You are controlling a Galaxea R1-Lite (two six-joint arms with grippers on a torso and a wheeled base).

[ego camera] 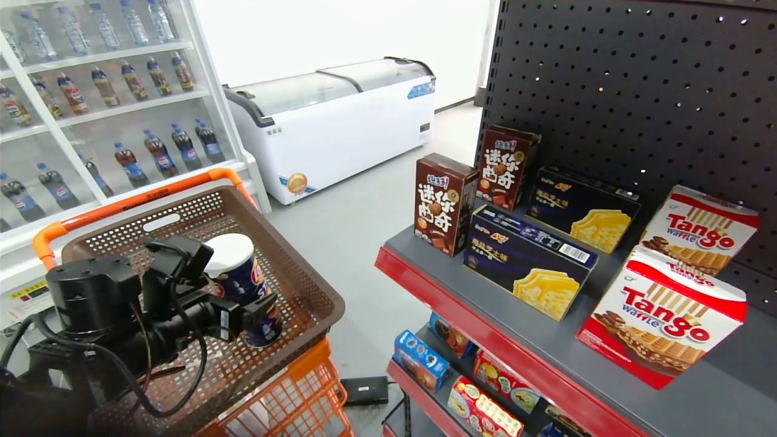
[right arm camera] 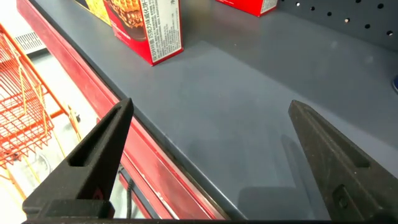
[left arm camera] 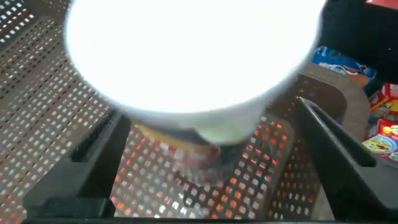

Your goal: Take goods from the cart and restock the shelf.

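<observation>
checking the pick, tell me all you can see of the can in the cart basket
The can is a cylinder, closed by a white lid, with a dark blue printed wall. It stands nearly upright, leaning slightly, inside the brown mesh basket. The open left gripper straddles it below the lid; whether a finger touches it cannot be told.

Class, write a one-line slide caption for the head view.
Left hand around a white-lidded chips can in the brown cart basket, beside a shelf of snack boxes.
</observation>
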